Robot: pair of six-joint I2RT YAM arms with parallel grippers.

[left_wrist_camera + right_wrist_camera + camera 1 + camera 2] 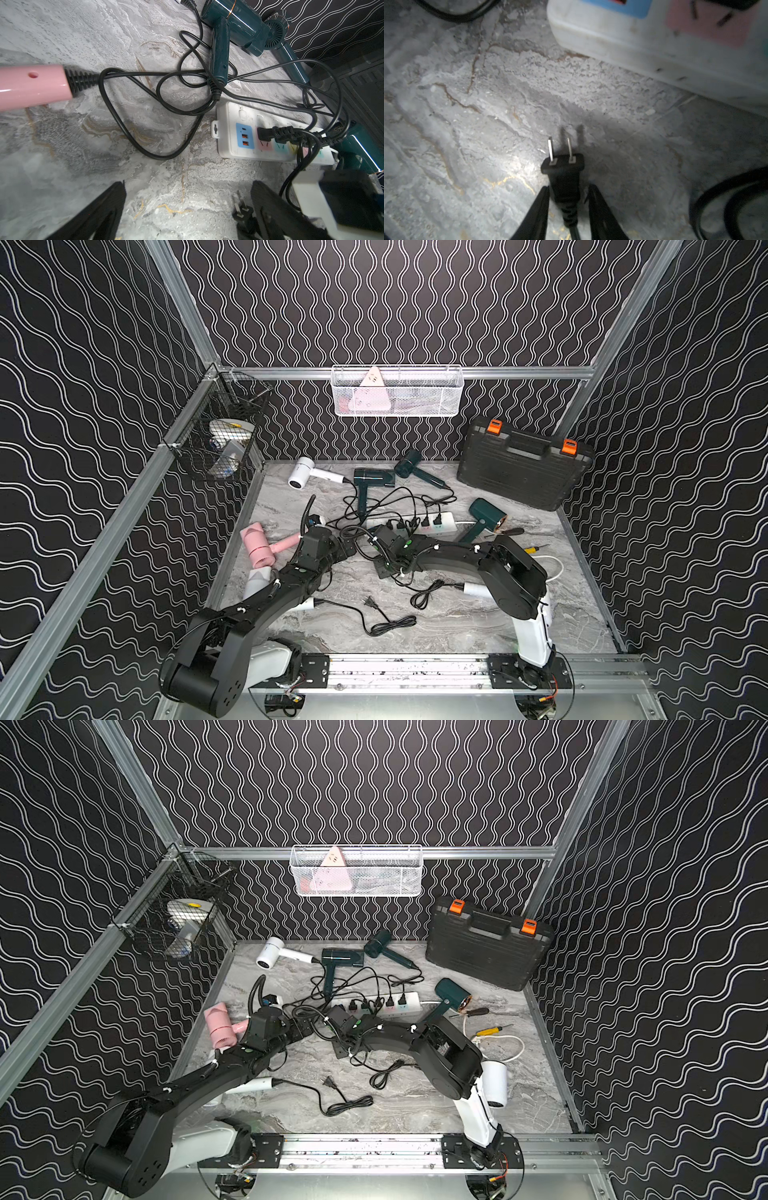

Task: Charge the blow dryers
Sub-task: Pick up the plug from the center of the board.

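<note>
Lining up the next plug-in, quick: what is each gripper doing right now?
Left gripper: open, holding nothing.
Right gripper: part open around a black plug, not gripping it yet, prongs sticking out ahead of the fingers.

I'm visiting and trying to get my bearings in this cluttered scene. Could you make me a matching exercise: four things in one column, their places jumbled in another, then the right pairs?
1. pink hammer-shaped blow dryer
2. black plastic toolcase with orange latches
3. white wire-mesh basket
4. black two-pin plug

A. hanging on the back rail
B. flanked by the right gripper
C. far right corner of the marble table
D. near the table's left edge

Pairs: 1-D, 2-C, 3-A, 4-B
</note>
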